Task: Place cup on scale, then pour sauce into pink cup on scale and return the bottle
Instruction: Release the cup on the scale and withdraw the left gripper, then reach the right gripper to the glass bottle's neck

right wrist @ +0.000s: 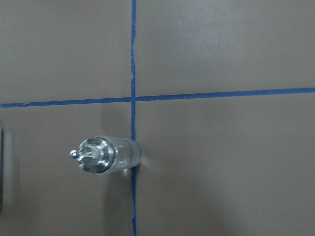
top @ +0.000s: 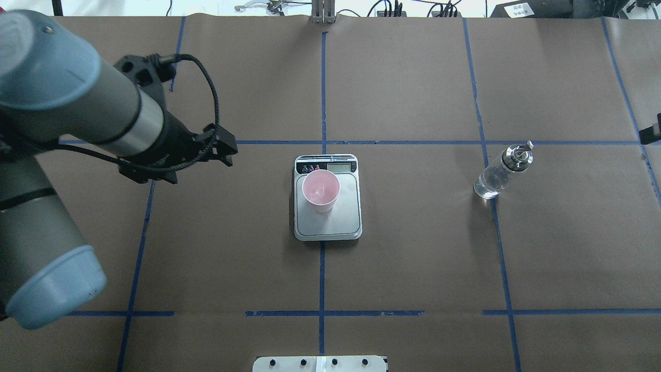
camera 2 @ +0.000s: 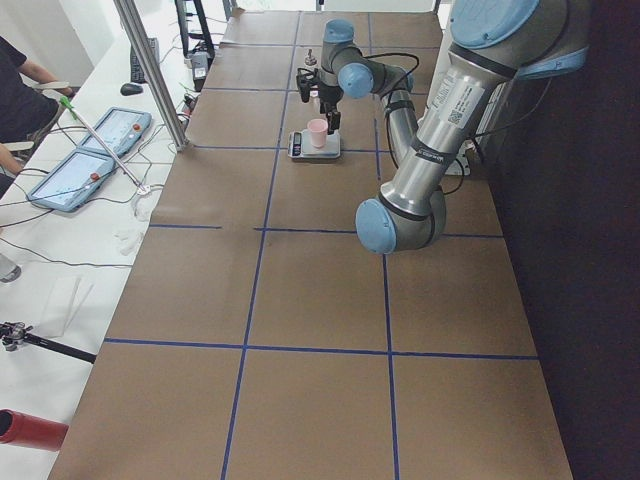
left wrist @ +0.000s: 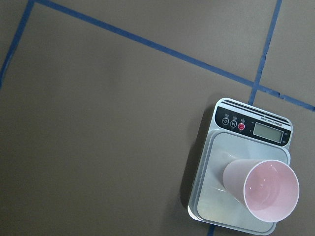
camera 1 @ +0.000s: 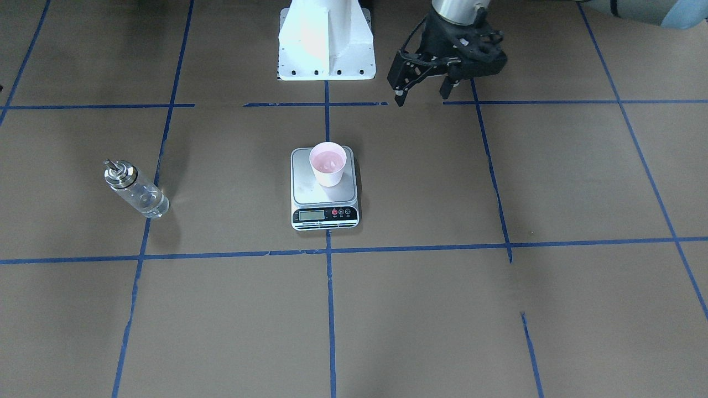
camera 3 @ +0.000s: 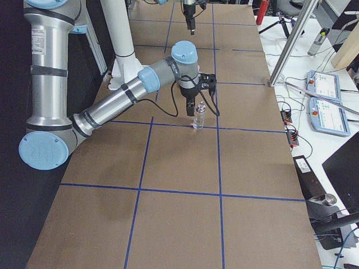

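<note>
The pink cup (camera 1: 328,163) stands upright on the back half of the scale's steel plate (camera 1: 324,193), which sits at the table's centre. In the left wrist view, cup (left wrist: 261,189) and scale (left wrist: 216,196) lie at the lower right. My left gripper (camera 1: 421,98) hangs open and empty, back near the robot's base and away from the cup. The glass bottle (top: 500,173) stands alone on the table's right side on a blue tape line, and in the right wrist view the bottle (right wrist: 106,155) lies below the camera. My right gripper (camera 3: 191,111) hovers above the bottle (camera 3: 198,119); it is open.
The white robot base (camera 1: 326,44) stands at the table's near edge behind the scale. Blue tape lines grid the brown table. A side bench with tablets (camera 2: 95,150) and cables runs along the far edge, where a person's arm (camera 2: 20,80) shows.
</note>
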